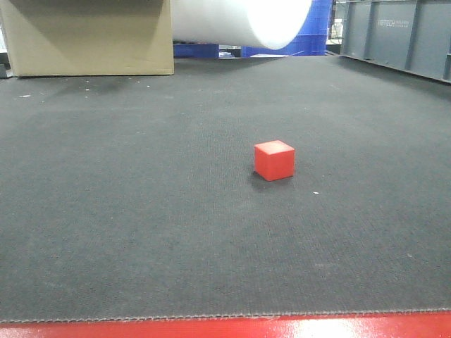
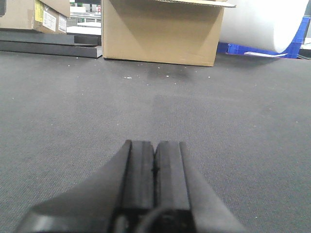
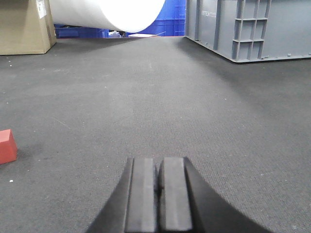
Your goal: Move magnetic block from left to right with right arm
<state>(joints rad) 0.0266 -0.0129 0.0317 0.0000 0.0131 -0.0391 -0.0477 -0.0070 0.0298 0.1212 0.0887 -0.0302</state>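
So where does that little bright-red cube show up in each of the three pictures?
Front view: the small bright-red cube sits alone on the dark grey mat, just right of centre.
Left wrist view: not in it.
Right wrist view: only its corner shows at the left edge, left of the shut right gripper.
Shared landmark: the tan cardboard box.

Left gripper [image 2: 154, 167] being held low and level, pads pressed together, nothing gripped. Right gripper [image 3: 158, 187] being held likewise, fingers [image 3: 142, 194] closed flat against each other, empty.
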